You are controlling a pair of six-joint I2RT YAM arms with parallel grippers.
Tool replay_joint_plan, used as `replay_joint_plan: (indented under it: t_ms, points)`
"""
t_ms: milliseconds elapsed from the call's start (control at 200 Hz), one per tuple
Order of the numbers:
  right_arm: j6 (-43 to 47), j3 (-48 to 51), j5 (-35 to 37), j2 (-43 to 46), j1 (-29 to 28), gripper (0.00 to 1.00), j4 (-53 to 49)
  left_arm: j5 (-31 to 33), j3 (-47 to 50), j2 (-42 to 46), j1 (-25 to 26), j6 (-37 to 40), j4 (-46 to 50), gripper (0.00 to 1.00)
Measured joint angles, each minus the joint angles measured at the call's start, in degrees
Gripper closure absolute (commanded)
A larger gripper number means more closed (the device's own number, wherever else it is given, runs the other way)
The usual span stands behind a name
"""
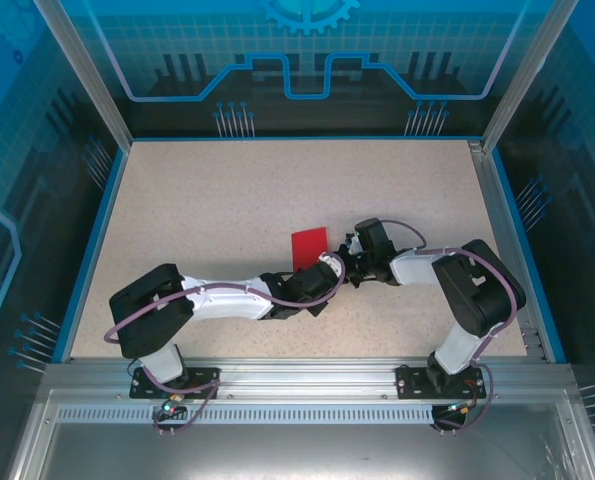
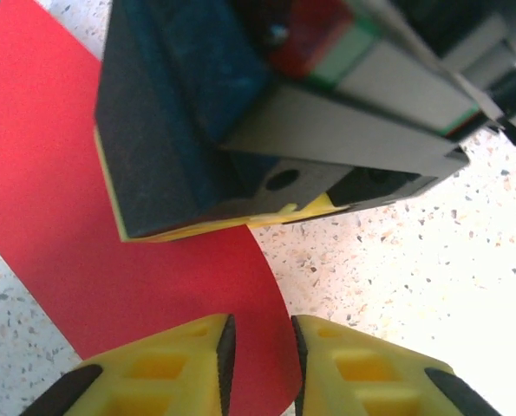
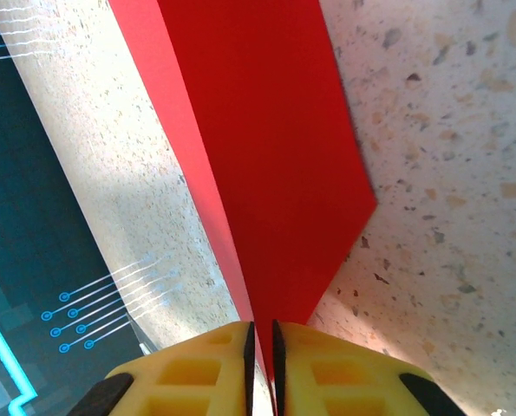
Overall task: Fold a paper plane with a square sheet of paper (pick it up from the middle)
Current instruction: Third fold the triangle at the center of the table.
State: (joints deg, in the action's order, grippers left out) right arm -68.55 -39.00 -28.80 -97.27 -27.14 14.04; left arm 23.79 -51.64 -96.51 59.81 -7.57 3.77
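Speckled surface [image 1: 227,200] inside a blue enclosure. The red paper sheet [image 1: 309,246] lies mid-surface, seemingly folded once. Right jaws are slightly open at its 4 o'clock edge; left jaws are nearly together there, grip unclear. Most folds remain.

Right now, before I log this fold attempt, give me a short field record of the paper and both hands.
paper: red sheet, near the middle of the table
right hand: slightly open at the red sheet's edge
left hand: nearly closed, red sheet's edge in the narrow gap; grip unclear
hands: close together at the sheet's near side
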Motion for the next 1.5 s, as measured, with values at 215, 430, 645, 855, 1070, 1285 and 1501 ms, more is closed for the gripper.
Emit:
replay_joint_plan:
  t_ms: [215, 430, 645, 855, 1070, 1285, 1501]
  points:
    - [0.8, -0.1, 0.1, 0.0, 0.6, 0.80, -1.6, 0.9, 0.0, 0.0, 0.0, 0.2, -0.2, 0.98]
    - [2.6, -0.5, 0.5, 0.8, 1.0, 0.72, -4.2, -0.2, 0.4, 0.9, -0.7, -0.5, -0.3, 1.00]
    - [5.2, -0.5, 3.2, 4.5, 2.9, 0.65, -8.5, -9.2, 2.4, 4.8, -6.4, -3.0, -0.7, 1.00]
    - [8.5, -0.5, 6.0, 7.9, 4.3, 0.63, -13.1, -23.4, 2.5, 6.1, -14.3, -4.9, -2.1, 1.00]
    - [12.1, -0.8, 7.6, 10.4, 4.3, 0.65, -16.7, -35.8, 3.0, 5.9, -21.1, -7.0, -3.2, 1.00]
    - [16.7, -3.9, 11.1, 13.3, 4.3, 0.68, -22.2, -42.3, 3.0, 3.2, -23.5, -7.6, -3.4, 1.00]
    - [20.7, -9.4, 12.8, 12.2, 4.3, 0.70, -26.3, -44.7, 2.9, 2.7, -23.6, -8.0, -2.8, 1.00]
